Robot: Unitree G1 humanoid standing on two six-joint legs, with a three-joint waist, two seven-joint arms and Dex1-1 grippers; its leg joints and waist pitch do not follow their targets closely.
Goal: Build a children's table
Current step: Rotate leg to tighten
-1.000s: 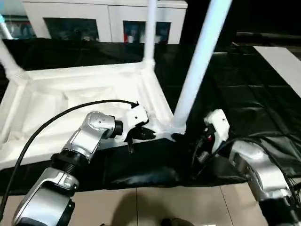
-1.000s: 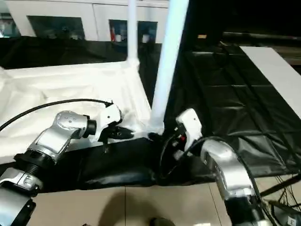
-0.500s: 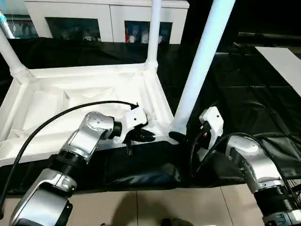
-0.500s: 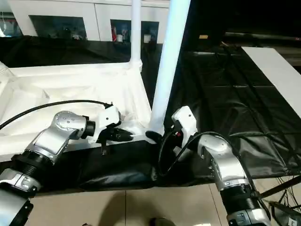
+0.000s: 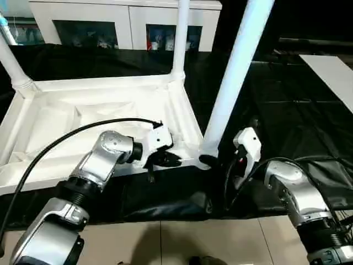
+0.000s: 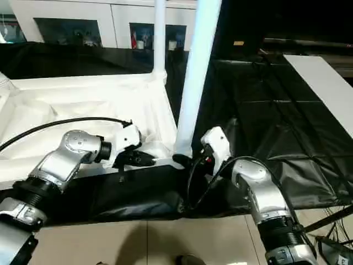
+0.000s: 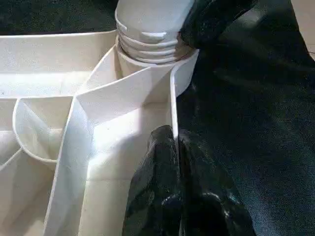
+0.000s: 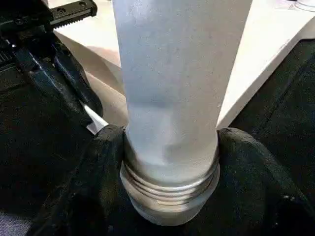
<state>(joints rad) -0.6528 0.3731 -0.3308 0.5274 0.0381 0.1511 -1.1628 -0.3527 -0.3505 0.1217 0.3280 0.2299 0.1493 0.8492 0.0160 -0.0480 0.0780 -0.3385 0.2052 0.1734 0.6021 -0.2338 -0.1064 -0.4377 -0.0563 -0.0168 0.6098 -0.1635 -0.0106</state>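
Note:
The white tabletop (image 5: 55,116) lies upside down on black cloth, ribs facing up. Three white legs stand in its corner sockets: far left (image 5: 10,58), far right (image 5: 180,33) and near right (image 5: 234,83). My left gripper (image 5: 171,160) is shut on the tabletop's thin near rim beside the near right socket, and its fingers (image 7: 157,162) pinch that wall. My right gripper (image 5: 208,161) clasps the base of the near right leg (image 8: 172,98) just above its threaded end, with one finger (image 8: 98,167) on each side of the tube.
A white cabinet with glass doors (image 5: 127,22) stands behind the tabletop. Black cloth (image 5: 287,110) covers the table top to the right, with a white board (image 5: 331,72) at the far right. Tan floor (image 5: 165,243) lies in front. A black cable (image 5: 66,135) arcs over my left arm.
My right gripper's fingers have drawn in around the base of the near right leg. The left gripper has kept its hold on the rim.

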